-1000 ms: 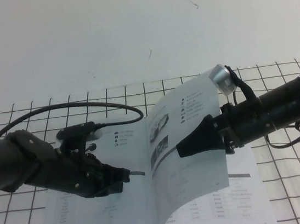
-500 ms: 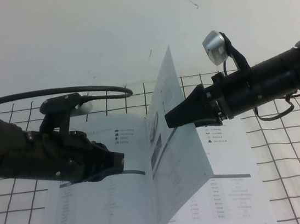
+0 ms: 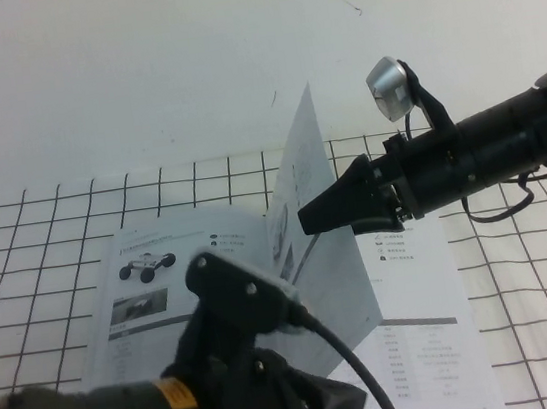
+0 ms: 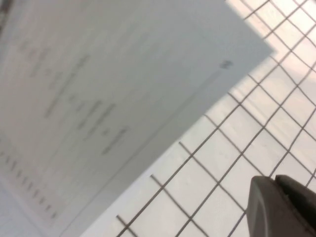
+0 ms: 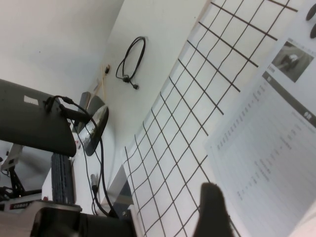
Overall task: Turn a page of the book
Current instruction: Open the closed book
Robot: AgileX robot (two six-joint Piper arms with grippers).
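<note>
We see the book lying open on a white cloth ruled with a black grid, near the middle of the table. The page stands almost upright at the spine, its free edge up and leaning slightly right. The left leaf shows a small vehicle photo; the right leaf carries icons and a table under a dark bar.

The left arm fills the near left of the high view, its dark body and cable hiding the book's near left corner. The left gripper shows only as a dark tip in its wrist view, over bare cloth beside the book's edge; its fingers are closed.

The right arm reaches in level from the right, a silver knob above its wrist. The right gripper tapers to a point with its fingers pressed together, its tip touching the right face of the page. In the right wrist view a loose black cable lies on the bare table beyond the cloth.
</note>
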